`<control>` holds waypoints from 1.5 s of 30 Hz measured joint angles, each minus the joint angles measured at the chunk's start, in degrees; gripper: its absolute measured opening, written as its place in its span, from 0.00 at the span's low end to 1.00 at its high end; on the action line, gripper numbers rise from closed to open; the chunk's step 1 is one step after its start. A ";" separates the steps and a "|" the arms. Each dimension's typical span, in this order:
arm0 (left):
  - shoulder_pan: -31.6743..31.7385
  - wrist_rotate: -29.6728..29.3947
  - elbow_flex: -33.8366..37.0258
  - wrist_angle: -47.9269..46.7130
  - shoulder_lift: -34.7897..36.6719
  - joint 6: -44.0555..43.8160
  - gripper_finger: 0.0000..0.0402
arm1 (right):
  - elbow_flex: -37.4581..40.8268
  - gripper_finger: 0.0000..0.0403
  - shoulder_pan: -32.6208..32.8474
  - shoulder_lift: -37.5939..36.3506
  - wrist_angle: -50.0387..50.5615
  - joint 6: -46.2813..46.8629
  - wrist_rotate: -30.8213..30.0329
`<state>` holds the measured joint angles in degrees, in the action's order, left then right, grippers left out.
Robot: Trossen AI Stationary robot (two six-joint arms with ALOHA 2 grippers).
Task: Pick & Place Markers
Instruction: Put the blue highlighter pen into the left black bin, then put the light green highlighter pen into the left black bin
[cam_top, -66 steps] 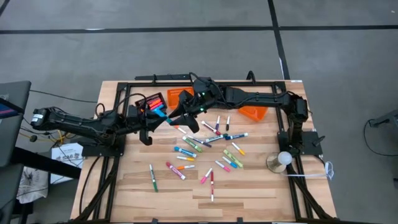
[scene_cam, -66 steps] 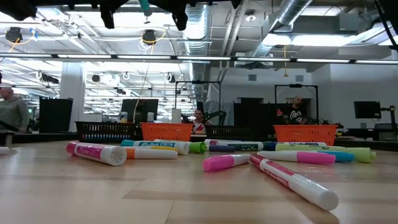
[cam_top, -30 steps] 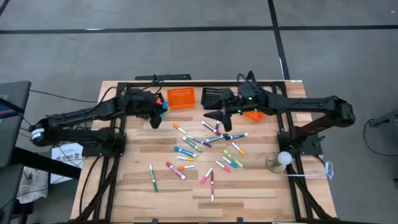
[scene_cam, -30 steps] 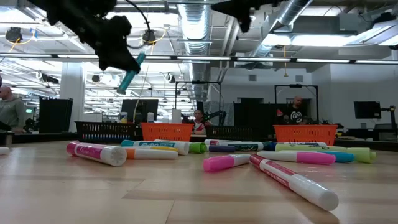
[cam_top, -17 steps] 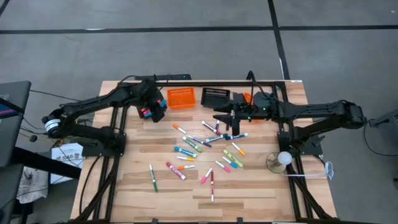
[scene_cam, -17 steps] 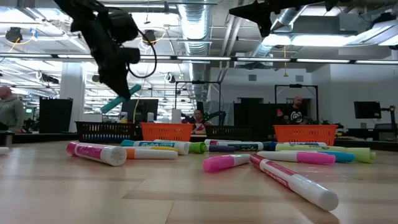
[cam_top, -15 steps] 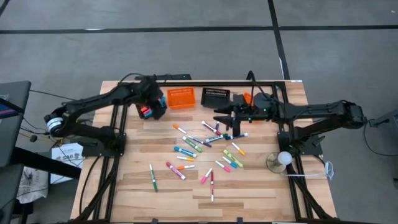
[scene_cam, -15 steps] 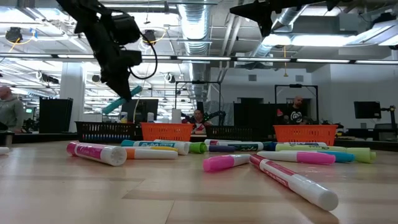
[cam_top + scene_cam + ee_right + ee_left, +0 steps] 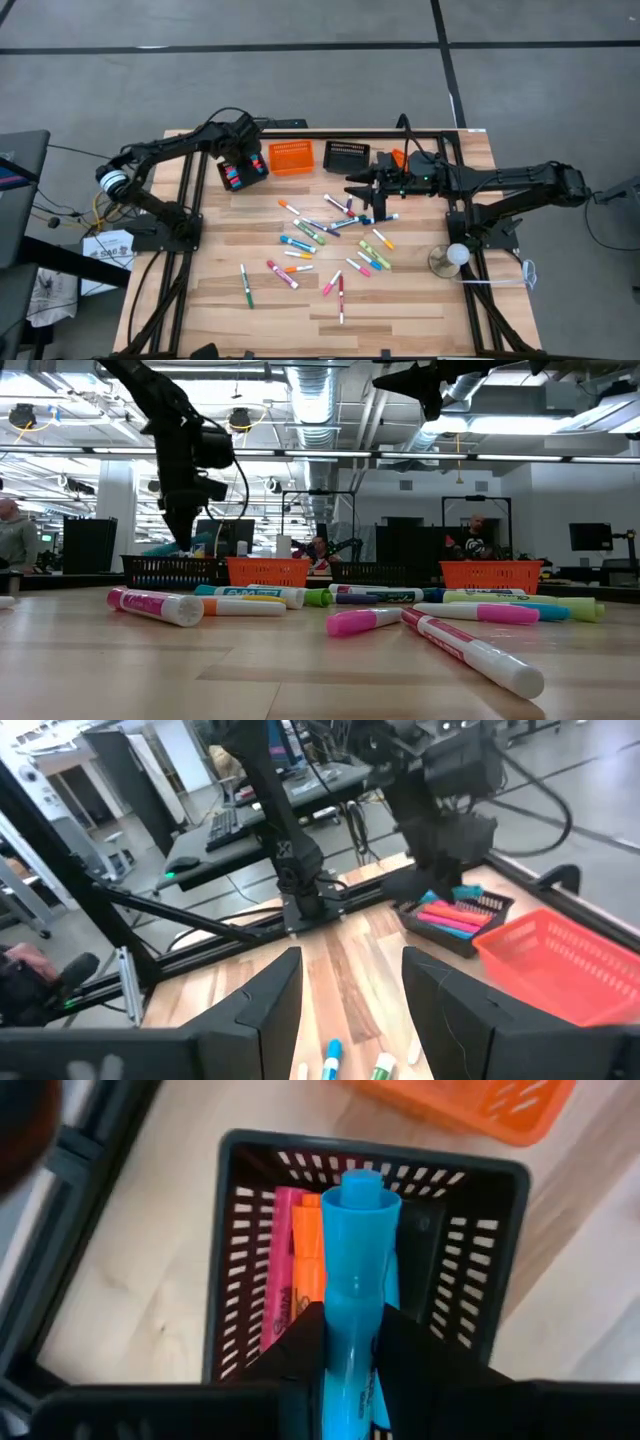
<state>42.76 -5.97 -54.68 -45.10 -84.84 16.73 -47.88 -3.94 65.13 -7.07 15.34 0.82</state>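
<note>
Nearest the camera side of the wooden table [image 9: 210, 300], a green-capped marker [image 9: 245, 285] lies alone at the left, and a red marker [image 9: 341, 296] lies toward the middle. Farther in, the loose markers [image 9: 330, 235] are scattered across the table's centre, white and coloured barrels with pink, green, blue and orange caps, some touching or crossing one another. In the low view a red marker [image 9: 472, 650] lies closest, pointing away and to the left. A round white object on a grey base [image 9: 452, 257] stands near the right edge.

The right gripper [image 9: 366, 199] hovers above the far right part of the scatter, its fingers [image 9: 268, 1010] parted and holding nothing.

At the far side stand 4 small slotted baskets. The left gripper [image 9: 243, 158] hangs over the far-left black basket [image 9: 486, 1280], its jaws closed narrowly on a blue marker [image 9: 354, 1290] that is held nearly level above the basket. Pink and orange markers [image 9: 295, 1270] already lie inside it. To the right stand an orange basket [image 9: 290, 157] and a second black basket [image 9: 346, 156]; another orange basket [image 9: 397, 157] is partly hidden behind the right arm.

Beyond the table, people [image 9: 478, 538] show in the room.
</note>
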 joint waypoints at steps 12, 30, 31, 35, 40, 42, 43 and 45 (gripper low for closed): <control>0.43 -1.52 0.00 0.10 -4.23 3.90 0.20 | 0.05 0.40 0.03 -1.34 2.23 -0.18 -1.18; -0.94 -1.63 0.02 0.16 3.79 0.17 0.50 | 0.05 0.41 -0.97 -1.41 4.41 -0.31 -0.83; -1.22 -1.58 0.02 0.09 5.73 -0.48 0.50 | 0.05 0.41 -0.97 -1.41 4.89 -0.30 -0.83; -2.91 -1.02 0.02 0.53 14.77 -3.50 0.50 | 0.05 0.40 -0.97 -1.43 6.90 -0.30 -0.82; -6.20 2.10 0.02 3.30 26.28 -9.17 0.49 | 0.05 0.40 -0.97 -1.41 7.54 -0.29 -0.81; -7.74 4.72 0.02 5.71 30.03 -12.15 0.48 | 0.05 0.41 -0.97 -1.41 7.54 -0.29 -0.79; -8.57 6.15 0.02 7.07 31.69 -13.65 0.48 | 0.05 0.41 -0.97 -1.41 7.54 -0.29 -0.79; -10.42 8.88 0.02 10.22 34.45 -16.38 0.48 | 0.05 0.41 -0.97 -1.41 7.54 -0.29 -0.79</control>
<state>32.34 2.91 -54.65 -34.88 -50.39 0.34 -47.83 -4.91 63.72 0.47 15.05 0.03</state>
